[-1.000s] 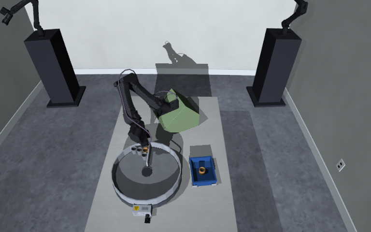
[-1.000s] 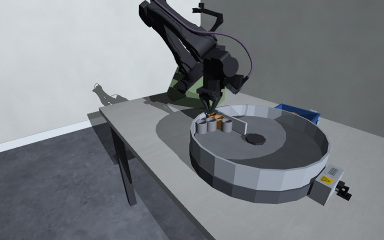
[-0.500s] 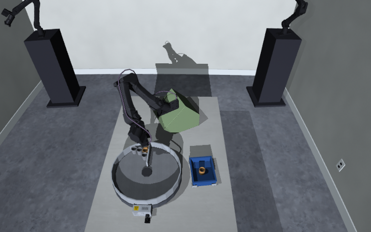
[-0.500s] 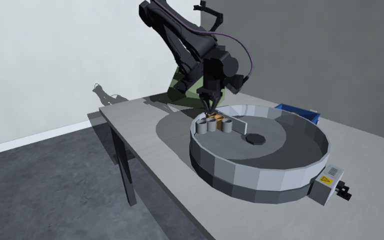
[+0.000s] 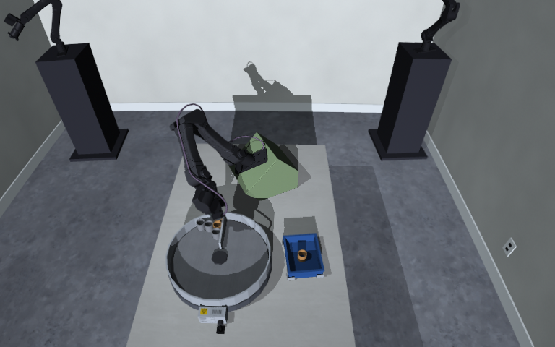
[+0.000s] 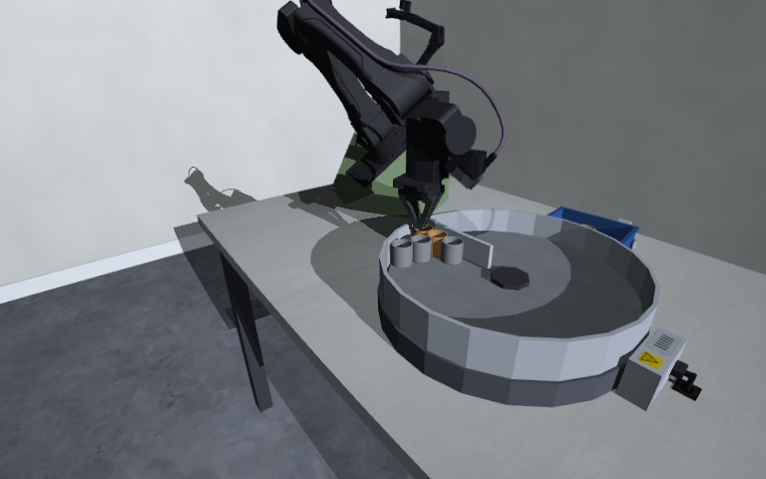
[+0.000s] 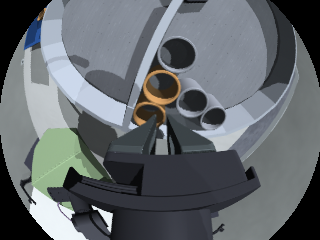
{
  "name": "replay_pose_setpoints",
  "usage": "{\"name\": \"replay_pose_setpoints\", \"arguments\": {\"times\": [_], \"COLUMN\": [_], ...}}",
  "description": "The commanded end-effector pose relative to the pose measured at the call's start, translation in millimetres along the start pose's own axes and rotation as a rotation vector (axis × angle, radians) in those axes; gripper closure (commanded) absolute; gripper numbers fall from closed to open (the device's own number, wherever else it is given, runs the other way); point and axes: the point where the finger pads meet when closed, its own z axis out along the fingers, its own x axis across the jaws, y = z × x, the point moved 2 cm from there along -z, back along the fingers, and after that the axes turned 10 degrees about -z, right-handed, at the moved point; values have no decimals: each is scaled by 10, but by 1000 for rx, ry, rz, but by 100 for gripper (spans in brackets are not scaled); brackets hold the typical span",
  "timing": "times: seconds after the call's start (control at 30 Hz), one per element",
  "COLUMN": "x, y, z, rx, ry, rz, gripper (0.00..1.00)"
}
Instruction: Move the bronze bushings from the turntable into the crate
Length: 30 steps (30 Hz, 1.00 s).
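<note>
The gripper's [image 5: 218, 217] [image 6: 418, 225] [image 7: 161, 117] fingers are held nearly together at two bronze bushings [image 5: 217, 224] [image 6: 437, 246] [image 7: 147, 92], grouped with three steel bushings [image 5: 216, 234] [image 6: 452, 253] [image 7: 177, 69] on the turntable [image 5: 259, 286] [image 6: 514, 356] [image 7: 85, 95], toward the table's [image 5: 304, 327] [image 6: 565, 440] left edge from above. One bronze bushing is contained in the crate [image 5: 303, 274] [image 6: 598, 219] [image 7: 33, 35] near the right edge.

back wall [image 5: 245, 48] [image 6: 113, 113]: plain, off-white, pale baseboard
side wall [image 5: 498, 122] [image 6: 621, 113]: gray; darker than back wall
outlet [image 5: 509, 246]: white plate, two dark slots, low on side wall
floor [image 5: 102, 245] [image 6: 113, 383]: mottled blue-gray
table [image 5: 311, 311] [image 6: 565, 440]: light gray top, dark legs
pedestals: two, dark, tall, on flat bases, one near each side wall
light: hard-edged shadows on back wall, floor, table
</note>
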Motion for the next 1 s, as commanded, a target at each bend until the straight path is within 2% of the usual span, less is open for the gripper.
{"name": "replay_pose_setpoints", "arguments": {"times": [0.0,0.97], "x": [-41,-36], "y": [64,19], "z": [-41,-23], "rx": [-37,-29], "ry": [-14,-12], "rz": [14,16], "gripper": [87,87]}}
